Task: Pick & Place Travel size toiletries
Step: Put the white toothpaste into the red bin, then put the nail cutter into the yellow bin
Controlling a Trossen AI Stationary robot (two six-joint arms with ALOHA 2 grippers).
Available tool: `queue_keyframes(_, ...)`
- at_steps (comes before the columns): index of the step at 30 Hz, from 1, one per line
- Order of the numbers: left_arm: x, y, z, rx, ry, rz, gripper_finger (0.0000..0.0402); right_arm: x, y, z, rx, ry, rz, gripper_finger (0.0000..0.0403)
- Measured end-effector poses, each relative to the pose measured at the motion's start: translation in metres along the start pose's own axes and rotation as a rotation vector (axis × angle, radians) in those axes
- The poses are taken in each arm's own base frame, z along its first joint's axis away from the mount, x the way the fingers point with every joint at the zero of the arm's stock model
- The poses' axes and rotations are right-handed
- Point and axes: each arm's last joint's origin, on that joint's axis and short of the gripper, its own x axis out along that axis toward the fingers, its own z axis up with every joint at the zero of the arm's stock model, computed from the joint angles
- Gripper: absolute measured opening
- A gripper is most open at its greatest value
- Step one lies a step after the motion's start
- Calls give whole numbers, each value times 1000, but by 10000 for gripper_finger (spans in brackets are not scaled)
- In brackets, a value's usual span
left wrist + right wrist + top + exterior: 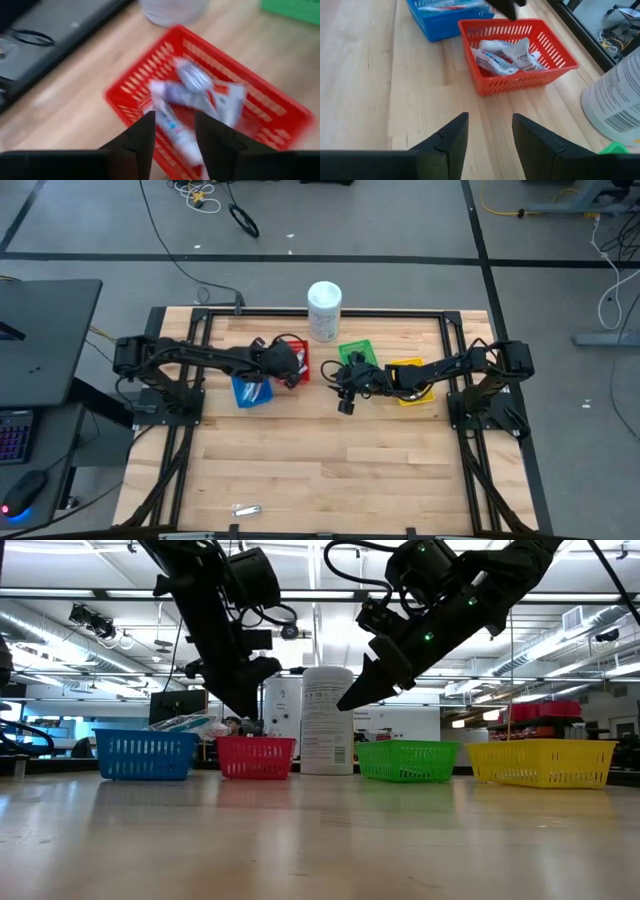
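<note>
Pale wooden table (320, 460), seen from above, with a black frame along its edges. Near the far edge stands a row of containers: a tall white tub (324, 310) at the middle, and just in front of it, from the left side to the right, a blue basket (252, 391), a red basket (297, 360), a green basket (356, 352) and a yellow basket (409, 381).

The left arm reaches in from the left edge. Its left gripper (174, 131) hangs directly above the red basket with the fingers apart and nothing between them. Below it, inside the red basket, lie several white toothpaste tubes (504, 56) in a loose pile, their long axes roughly along the basket's length; one tube sits right between the fingertips in the left wrist view. Judging by this, a tube is probably about to be picked up here.

The right gripper (346, 404) hovers over bare wood in front of the green basket, fingers spread and empty, pointing towards the red basket. It is near that basket, but the left gripper is nearer.

One small silvery item (247, 509) lies alone close to the near edge, well apart from both grippers. Only the overhead view shows it. The right wrist view shows toothbrushes (451, 6) in the blue basket.
</note>
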Motion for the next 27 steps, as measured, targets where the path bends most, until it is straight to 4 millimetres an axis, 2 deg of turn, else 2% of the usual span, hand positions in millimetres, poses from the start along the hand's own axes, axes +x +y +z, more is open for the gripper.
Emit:
queue_keyframes(6, -6, -5, -2, 67, 13, -63, 179, 0, 1, 0, 6, 3, 17, 161)
queue_keyframes(9, -18, -9, 3, 91, -1, -105, 187, 0, 2, -1, 55, 8, 51, 161)
queue_keyframes(12, -38, -15, 6, 162, 15, -174, 189, 0, 4, -2, 77, 24, 107, 161)
queue_keyframes(17, -85, -17, 1, 242, -7, -263, 187, 0, 4, -3, 77, 29, 115, 161)
queue_keyframes(22, -129, -18, -23, 357, 12, -439, 187, 0, 4, -2, 80, 24, 110, 161)
queue_keyframes(27, -161, -36, -53, 383, 84, -653, 187, 0, 3, -2, 105, 18, 71, 161)
